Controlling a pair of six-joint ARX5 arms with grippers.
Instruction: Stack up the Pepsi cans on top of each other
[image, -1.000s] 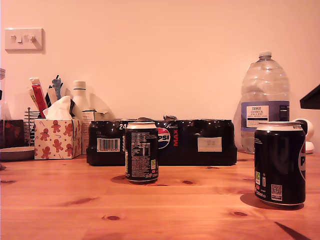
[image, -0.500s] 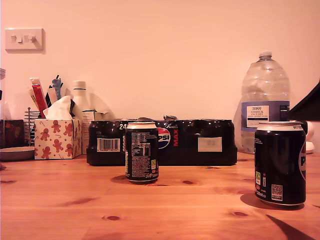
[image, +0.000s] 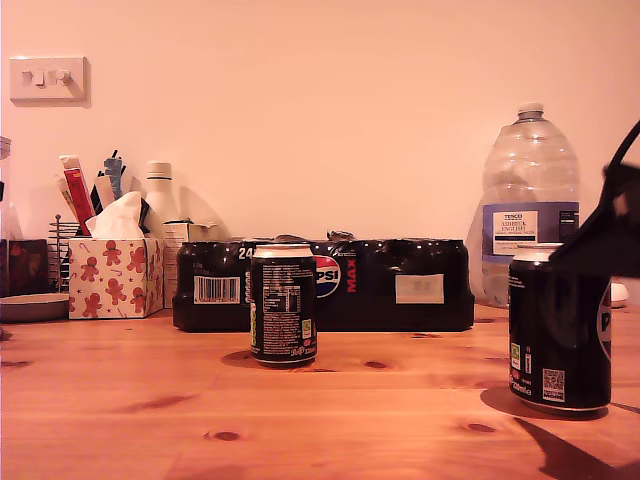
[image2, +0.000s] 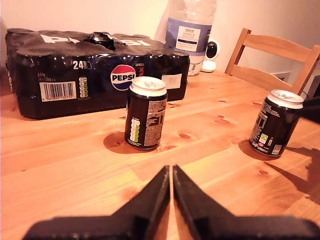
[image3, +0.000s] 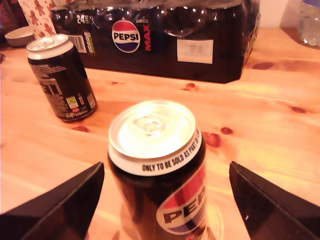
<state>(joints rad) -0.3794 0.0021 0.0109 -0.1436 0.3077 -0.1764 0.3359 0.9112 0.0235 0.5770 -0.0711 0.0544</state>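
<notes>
Exterior view shows both Pepsi cans, the near can (image: 559, 328) and the far can (image: 284, 305), unstacked on the table (image: 300, 420). Our second gripper (image3: 165, 192) straddles the near can, fingers spread; our first gripper (image2: 171, 175) is pinched together, empty. All stacking remains.

Wooden table (image: 300, 420) bears two Pepsi cans (image: 284, 305) (image: 558, 330), 24-pack (image: 400, 285).

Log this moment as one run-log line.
second gripper open around near Pepsi can | first gripper shut, idle | far Pepsi can upright | unstacked
</notes>
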